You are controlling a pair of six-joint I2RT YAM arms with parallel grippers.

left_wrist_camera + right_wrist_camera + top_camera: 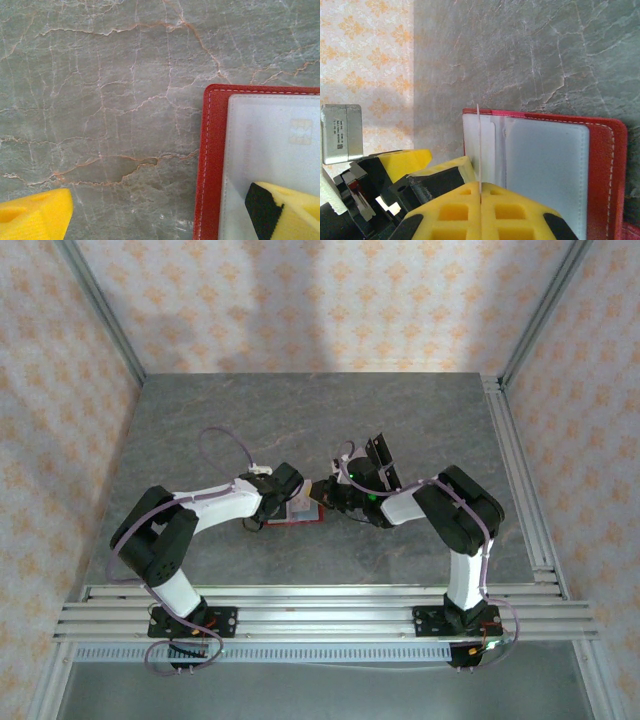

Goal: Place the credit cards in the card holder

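Observation:
The red card holder [300, 519] lies open on the table between the two arms, its pale grey inside [545, 170] facing up. My right gripper [480, 192] is shut on one credit card [479, 145]. The card is seen edge-on as a thin pale line, standing over the holder's left pocket edge. My left gripper [160, 220] is open and straddles the holder's red rim [212, 165]. One of its yellow fingers [290, 210] rests on the pale inside and the other hangs over bare table. In the top view the left gripper [288, 496] and right gripper [326, 496] meet over the holder.
The grey marble table [300, 420] has patterned walls close round it. An aluminium rail [520, 470] runs along the right side and more rails [320, 610] cross the near edge by the arm bases. The left gripper's fingers [445, 172] sit right beside the held card.

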